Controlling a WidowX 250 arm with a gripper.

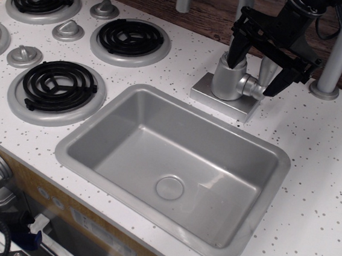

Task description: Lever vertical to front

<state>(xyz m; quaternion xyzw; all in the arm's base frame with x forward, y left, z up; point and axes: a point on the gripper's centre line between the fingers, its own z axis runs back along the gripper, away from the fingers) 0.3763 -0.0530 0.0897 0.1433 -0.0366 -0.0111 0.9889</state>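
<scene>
The tool (256, 68) hangs over the faucet base (229, 78) at the back edge of the sink (85, 133), its two black fingers spread wide: one finger (238, 50) sits in front of the top of the base, the other (280, 78) comes down on the far side of the round stub (251, 86). The lever (267, 68) stands upright from that stub, a pale grey paddle mostly hidden between the fingers; whether either finger touches it I cannot tell. Since it looks to be standing vertical, the swing to the front seems not yet made. By my reading the approach is done and the fingers bracket the handle, so what is left is to press or close on it and bring it forward toward the basin.

The sink is the only container in view, and it holds nothing; only the round drain (170, 187) shows in its floor. On the bench (326, 155), burners (57, 85) and knobs (24, 56) lie well apart to one side
</scene>
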